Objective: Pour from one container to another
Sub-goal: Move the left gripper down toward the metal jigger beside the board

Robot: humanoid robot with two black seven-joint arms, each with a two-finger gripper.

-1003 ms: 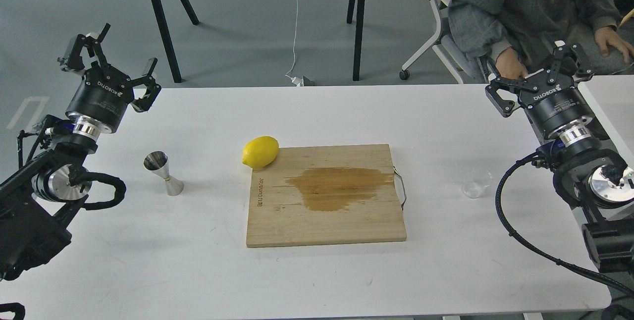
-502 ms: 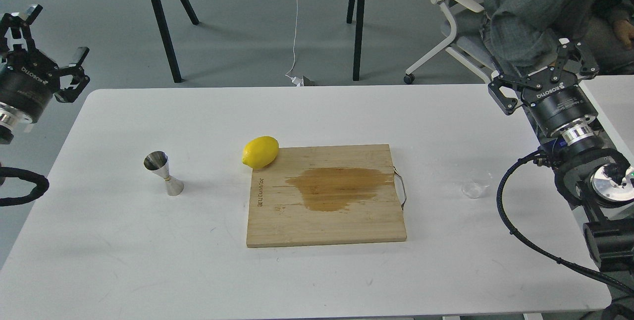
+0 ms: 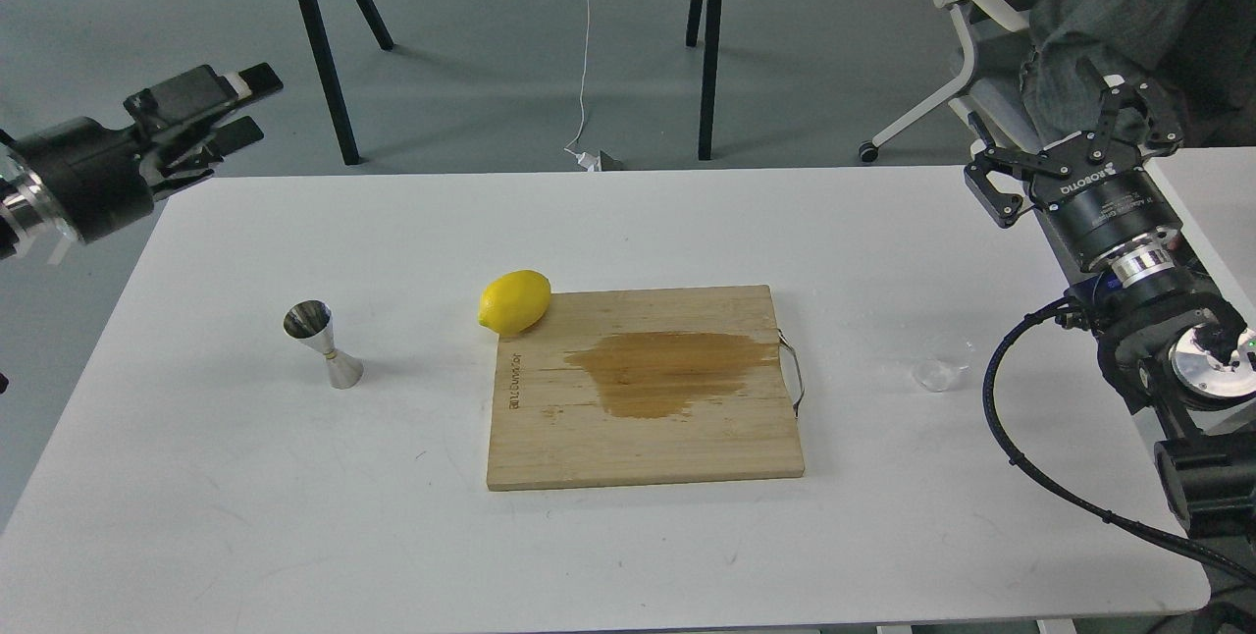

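The small clear cup point(image 3: 937, 374) stands on the white table point(image 3: 294, 516) to the right of the cutting board, below and left of my right gripper point(image 3: 1068, 141). That gripper hovers over the table's far right edge, open and empty. The steel hourglass jigger point(image 3: 324, 344) stands upright on the left side of the table, wide mouth up. My left gripper point(image 3: 247, 104) is off the table's far left corner, turned sideways and pointing right, its two fingers apart with nothing between them. It is well above and left of the jigger.
A yellow lemon point(image 3: 515, 301) rests at the far left corner of a wooden cutting board point(image 3: 589, 438), which has a dark wet stain point(image 3: 677, 369) and a wire handle on its right. A seated person point(image 3: 1128, 16) on a wheeled chair is behind my right gripper.
My left arm rose a little and rolled, so its gripper now lies sideways pointing right. The right gripper barely moved. The person's chair rolled right.
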